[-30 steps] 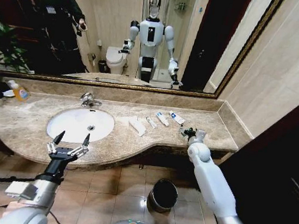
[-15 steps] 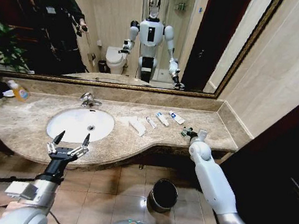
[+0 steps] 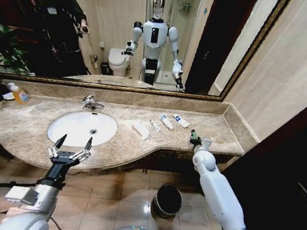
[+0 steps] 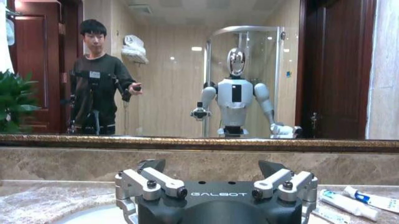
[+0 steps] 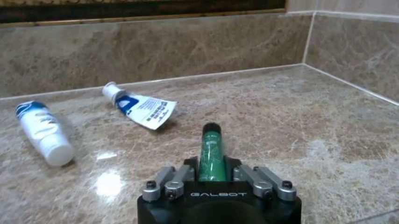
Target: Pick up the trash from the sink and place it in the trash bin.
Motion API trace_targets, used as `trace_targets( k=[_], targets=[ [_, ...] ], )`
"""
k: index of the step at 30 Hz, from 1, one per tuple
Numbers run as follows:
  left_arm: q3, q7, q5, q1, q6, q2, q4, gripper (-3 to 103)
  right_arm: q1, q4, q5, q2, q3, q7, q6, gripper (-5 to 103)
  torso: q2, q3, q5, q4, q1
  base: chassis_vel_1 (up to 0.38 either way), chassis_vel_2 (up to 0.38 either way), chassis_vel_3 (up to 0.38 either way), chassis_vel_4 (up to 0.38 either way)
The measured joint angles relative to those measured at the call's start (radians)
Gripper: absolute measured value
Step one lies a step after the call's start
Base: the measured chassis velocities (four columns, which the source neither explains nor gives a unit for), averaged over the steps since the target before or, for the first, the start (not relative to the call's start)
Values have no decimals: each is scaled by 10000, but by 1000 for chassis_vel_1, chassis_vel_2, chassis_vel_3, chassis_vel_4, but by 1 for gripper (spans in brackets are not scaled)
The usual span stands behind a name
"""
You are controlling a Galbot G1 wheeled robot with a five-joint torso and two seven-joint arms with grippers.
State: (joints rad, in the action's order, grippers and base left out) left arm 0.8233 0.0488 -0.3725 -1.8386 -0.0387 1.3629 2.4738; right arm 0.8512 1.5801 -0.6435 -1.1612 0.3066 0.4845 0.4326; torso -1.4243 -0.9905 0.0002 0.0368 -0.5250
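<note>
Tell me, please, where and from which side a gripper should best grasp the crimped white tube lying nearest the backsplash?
Probably across the round body of the crimped white tube near its cap, coming from above: it lies flat on the countertop, its tail flattened thin, with bare marble around it.

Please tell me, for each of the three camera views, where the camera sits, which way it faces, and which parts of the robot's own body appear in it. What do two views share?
Head view: from the robot's head, down on the countertop and sink; both arms show, left gripper open by the sink, right gripper on the right.
Left wrist view: over the open left gripper, facing the mirror.
Right wrist view: over the right gripper holding the green tube, facing the back wall.
Shared: white tubes appear in all three.
</note>
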Motion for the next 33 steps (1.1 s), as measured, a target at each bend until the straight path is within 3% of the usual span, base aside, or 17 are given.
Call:
trace_targets(
  k=[4,9,19,21,24,30,33],
  targets=[
    [0,0,0,0,0,0,0,100,169,198,280,55,-31,-110,-209,14,0,-1,2,1,-2,0,0,0,0],
    [0,0,0,0,0,0,0,100,571,758,482,258,63,-337,-513,8,1,0,2,1,-2,0,0,0,0],
    [0,0,0,0,0,0,0,100,1980,2581,425,830,931,-1220,-935,8,1,1,-1,0,-1,0,0,0,0],
    [0,0,0,-1,0,0,0,100,2746,3289,428,1016,1387,-1972,-976,8,0,2,-1,0,-1,0,0,0,0],
    [0,1,0,0,0,0,0,100,3467,3824,484,1126,1642,-2389,-1059,8,1,2,-1,-1,0,0,0,0,0],
    [0,0,0,0,0,0,0,100,4870,4488,615,1051,2033,-2658,-1314,8,1,2,-1,-1,0,0,0,0,0],
    [0,-1,0,0,0,0,0,100,6066,4870,897,746,2367,-3489,-1370,8,0,2,-2,-1,1,0,0,0,0]
  ],
)
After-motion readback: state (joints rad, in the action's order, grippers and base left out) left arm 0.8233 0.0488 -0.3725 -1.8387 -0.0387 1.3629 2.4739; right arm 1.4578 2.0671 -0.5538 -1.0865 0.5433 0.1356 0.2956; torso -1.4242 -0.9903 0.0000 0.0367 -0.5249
